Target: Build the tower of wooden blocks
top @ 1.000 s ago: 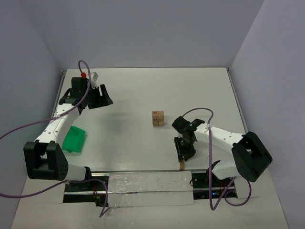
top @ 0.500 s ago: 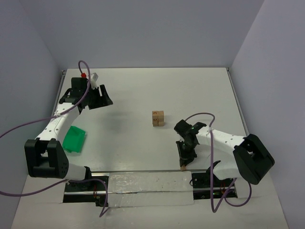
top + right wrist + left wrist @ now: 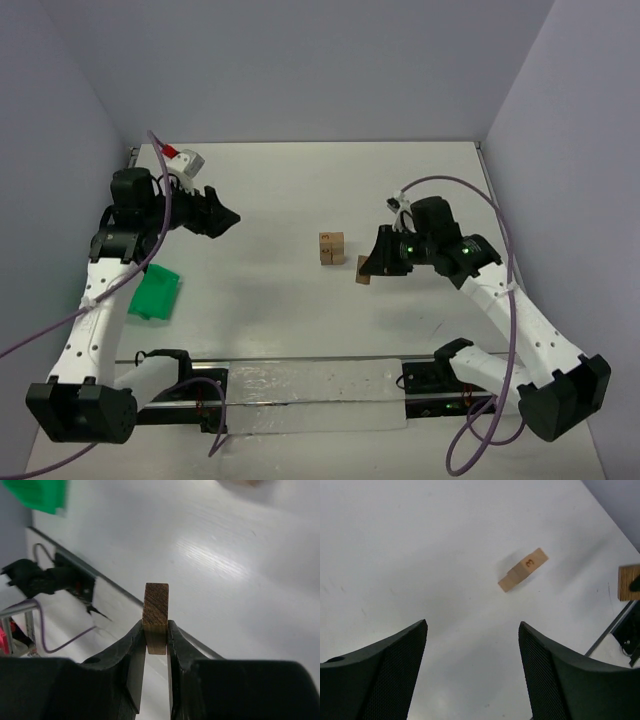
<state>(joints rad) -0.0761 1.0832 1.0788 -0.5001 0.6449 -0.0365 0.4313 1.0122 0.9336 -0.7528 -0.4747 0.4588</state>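
Note:
Two tan wood blocks (image 3: 331,248) stand side by side on the white table as a low tower base; they also show in the left wrist view (image 3: 522,569). My right gripper (image 3: 366,268) is shut on a wood block (image 3: 156,616) and holds it in the air just right of that pair; the held block also shows at the edge of the left wrist view (image 3: 628,582). My left gripper (image 3: 226,216) is open and empty, raised over the table's left side, well left of the blocks.
A green plastic tray (image 3: 156,291) lies at the left, near the left arm; it also shows in the right wrist view (image 3: 37,494). The table's front edge with a rail and cables (image 3: 300,385) runs along the bottom.
My right gripper took hold of the block at the front edge, lifted it and carried it back toward the pair. The left arm rose and swung slightly.

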